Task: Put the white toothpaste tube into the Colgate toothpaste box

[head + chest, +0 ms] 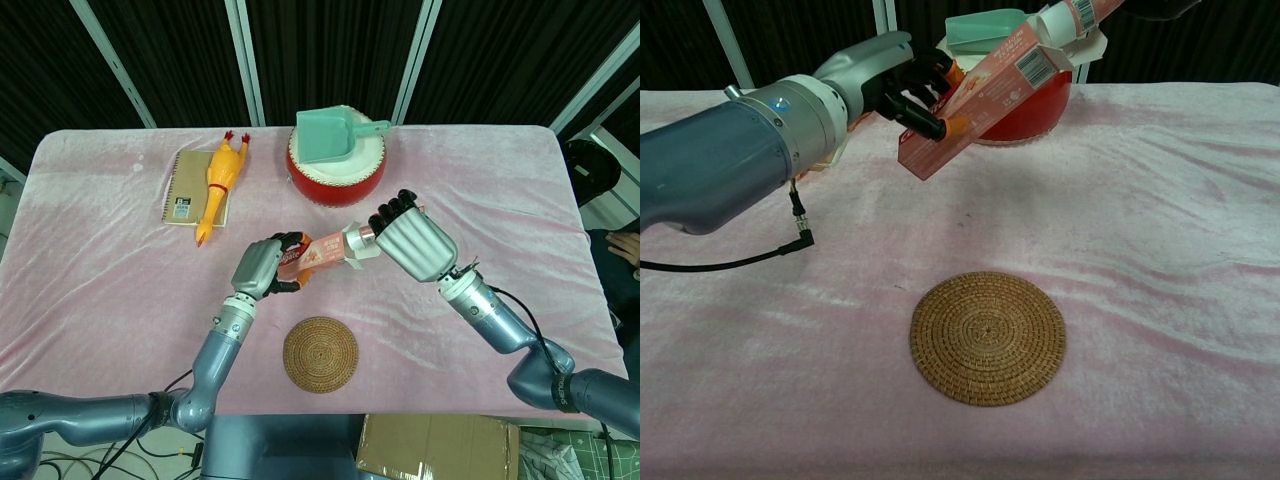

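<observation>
Insertion is under way above the counter, just behind the woven coaster, which serves as my landmark. My left hand grips the Colgate toothpaste box at its lower end, fingers wrapped around the carton, open flaps aimed up and to the right. My right hand holds the white toothpaste tube with its fingers curled around the tube's rear portion; the tube's leading end sits at the box mouth, and I cannot tell how far it has entered.

Handling notes:
- I judge the box to be light, thin card. It will likely dent or twist under a hard squeeze, so my grip belongs on the closed end, clear of the mouth.
- I judge the tube to be soft-walled and smooth. Pressure at mid-body could bend it, so I hold it near the rear and push along its axis.
- The loose flaps at the mouth could catch the tube's shoulder; alignment must be straight.

Surroundings: the red drum with the green scoop on top stands further behind the coaster, close behind the box tip in the chest view. The rubber chicken lies on the notebook, behind and left of the coaster, well apart. Nothing stands between the two hands.
</observation>
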